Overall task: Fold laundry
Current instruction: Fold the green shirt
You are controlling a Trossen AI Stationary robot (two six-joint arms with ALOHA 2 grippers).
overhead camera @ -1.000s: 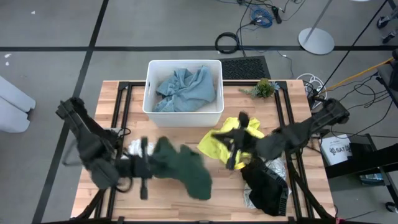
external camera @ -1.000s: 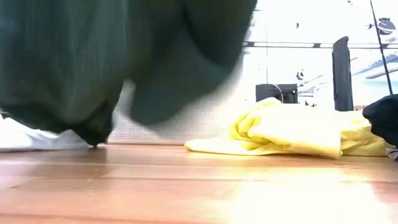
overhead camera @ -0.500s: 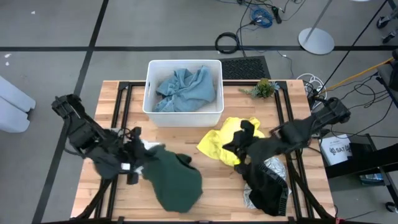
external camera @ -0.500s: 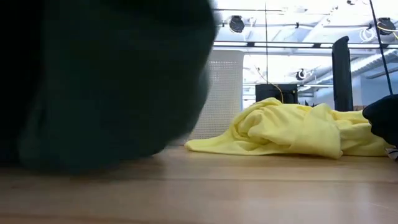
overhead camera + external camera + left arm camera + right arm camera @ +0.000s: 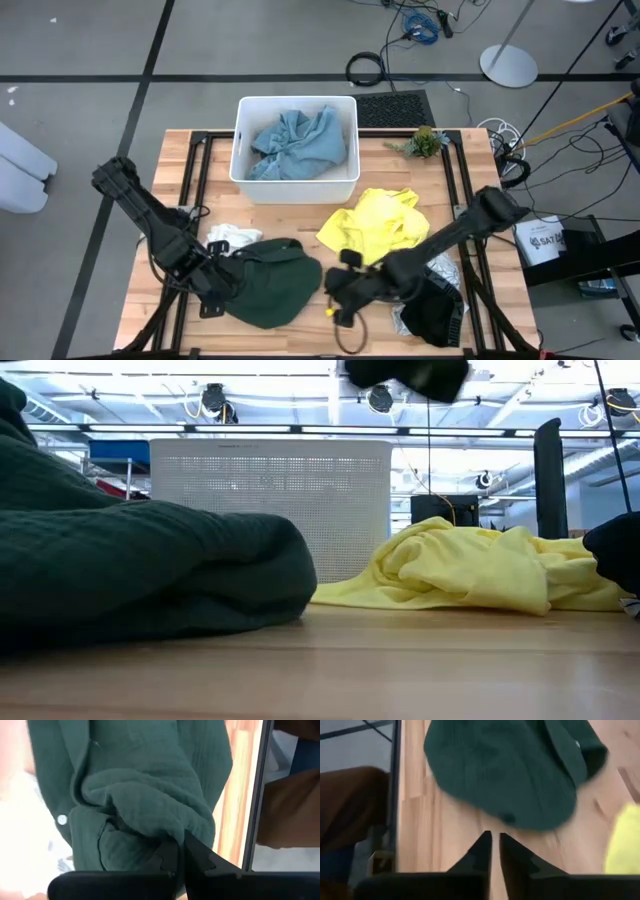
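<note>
The dark green garment (image 5: 268,288) lies bunched on the table near the front edge; it also fills the left of the low view (image 5: 140,575). My left gripper (image 5: 216,292) is at its left end, shut on it. My right gripper (image 5: 336,292) hangs just right of the garment, above the wood, shut and empty (image 5: 494,847). The bright yellow garment (image 5: 376,226) lies heaped right of centre. The black garment (image 5: 432,310) and the grey-white patterned cloth (image 5: 441,268) lie at the front right. A small white cloth (image 5: 230,237) lies behind the green one. The light blue garment (image 5: 297,141) is in the tub. My left gripper pinches a bunched fold of the green garment (image 5: 170,834) between its two fingers, at the garment's left end. The fingers point nearly straight down, well above the table's left. The garment lies slack on the table beyond the fingers.
The white plastic tub (image 5: 241,150) stands at the far middle of the table, and its perforated wall shows in the low view (image 5: 270,510). A small green plant (image 5: 424,141) sits at the far right. Black frame rails (image 5: 196,180) run along the table's left and right sides.
My left gripper has gone down and toward the near edge with the green garment, which hung lifted and swinging and now lies bunched on the table. My right gripper has left the yellow garment and gone toward the near left, up to the green garment's right edge.
</note>
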